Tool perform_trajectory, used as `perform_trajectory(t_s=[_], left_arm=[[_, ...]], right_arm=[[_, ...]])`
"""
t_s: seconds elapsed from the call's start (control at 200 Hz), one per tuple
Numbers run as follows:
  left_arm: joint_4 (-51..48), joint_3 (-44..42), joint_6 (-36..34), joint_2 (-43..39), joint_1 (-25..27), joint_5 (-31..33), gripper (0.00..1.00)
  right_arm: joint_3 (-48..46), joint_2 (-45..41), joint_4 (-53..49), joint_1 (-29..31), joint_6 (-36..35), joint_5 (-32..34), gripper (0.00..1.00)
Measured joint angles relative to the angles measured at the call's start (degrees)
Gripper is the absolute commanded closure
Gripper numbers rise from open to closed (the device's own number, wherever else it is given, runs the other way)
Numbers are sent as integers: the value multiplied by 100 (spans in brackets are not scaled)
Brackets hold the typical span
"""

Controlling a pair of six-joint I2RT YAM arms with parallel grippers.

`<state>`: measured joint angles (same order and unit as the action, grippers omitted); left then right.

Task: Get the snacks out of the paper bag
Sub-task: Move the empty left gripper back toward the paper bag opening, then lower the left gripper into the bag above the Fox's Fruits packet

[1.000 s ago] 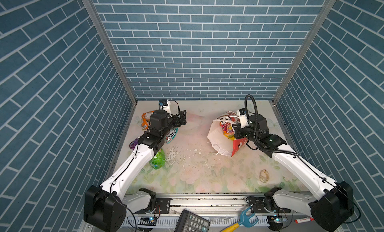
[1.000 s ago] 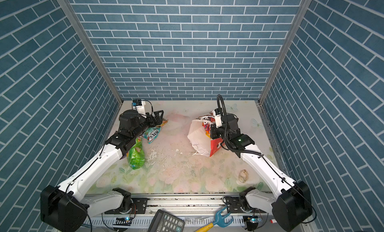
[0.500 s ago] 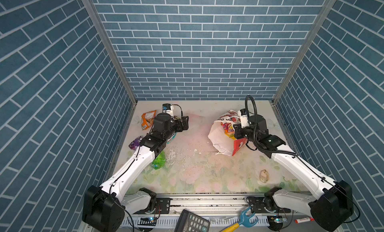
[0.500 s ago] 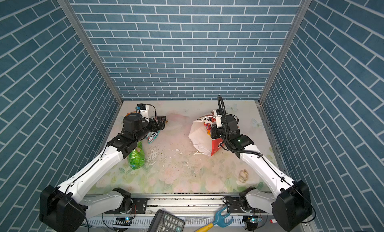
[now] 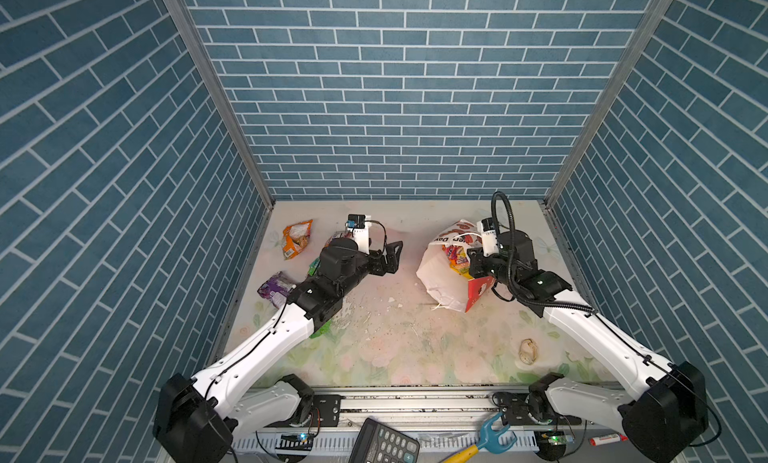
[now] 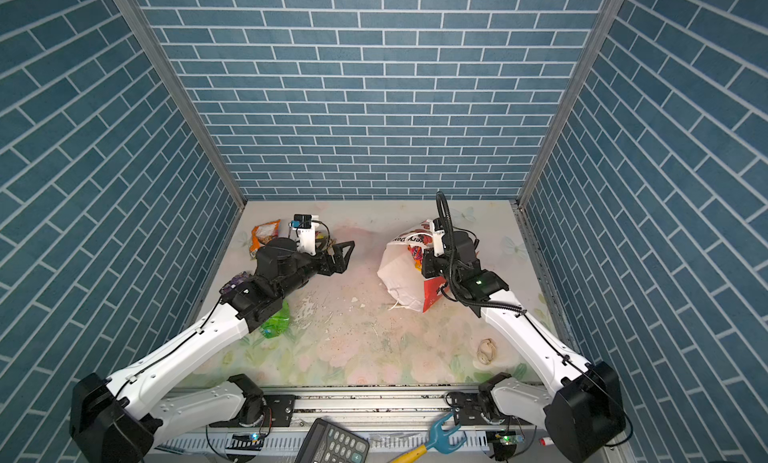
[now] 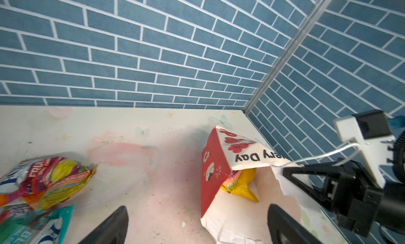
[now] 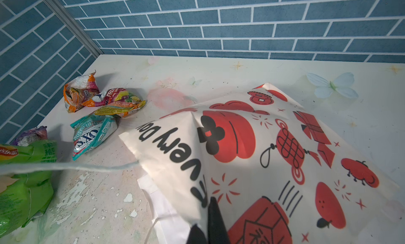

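The paper bag (image 5: pixel 440 274) (image 6: pixel 399 274) lies on its side right of centre, mouth facing left. My right gripper (image 5: pixel 473 265) (image 8: pixel 211 210) is shut on its upper edge and holds the mouth up. Colourful snacks (image 5: pixel 455 257) show inside, among them a yellow packet (image 7: pixel 241 183). My left gripper (image 5: pixel 390 257) (image 7: pixel 197 210) hangs open and empty just left of the bag's mouth (image 7: pixel 245 153). On the table at the left lie an orange packet (image 5: pixel 296 238), a purple packet (image 5: pixel 276 288), a green packet (image 6: pixel 276 321), a teal packet (image 8: pixel 94 133) and a multicolour packet (image 8: pixel 118 102).
A pale seashell (image 5: pixel 528 351) lies near the front right. The left wall is close behind the loose packets. A calculator (image 5: pixel 384 442) and a blue-headed tool (image 5: pixel 494 429) lie beyond the table's front rail. White flakes dot the table's middle.
My left arm has swung right, away from the loose packets and toward the bag's mouth, its gripper open throughout. The right arm and the bag have stayed still.
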<state>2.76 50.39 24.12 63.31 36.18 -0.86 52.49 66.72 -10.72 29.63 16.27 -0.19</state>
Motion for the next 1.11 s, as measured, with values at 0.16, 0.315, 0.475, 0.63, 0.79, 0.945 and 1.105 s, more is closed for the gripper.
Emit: perform_trajectory(t_s=[0.16,0.315,0.475,0.63,0.79,0.945,1.105], left_arm=[[186,-249,-66,0,354,20,1],[229,-330,-166,13,629,-79,2],[328,-330,-337,17,866,-291,4],[566,-352,-468,59,1080,-470,5],[804,-411,-529,271,1241,-610,7],[1032,-525,-511,551,1331,-717,10],[1268,-544,-428,863,1368,-824,15]], right_arm=[[0,0,0,0,0,0,100],[0,0,0,0,0,7,100],[0,0,0,0,0,-4,100],[2,0,0,0,0,-7,100],[4,2,0,0,0,-13,100],[7,2,0,0,0,-11,100],[7,2,0,0,2,-17,100]])
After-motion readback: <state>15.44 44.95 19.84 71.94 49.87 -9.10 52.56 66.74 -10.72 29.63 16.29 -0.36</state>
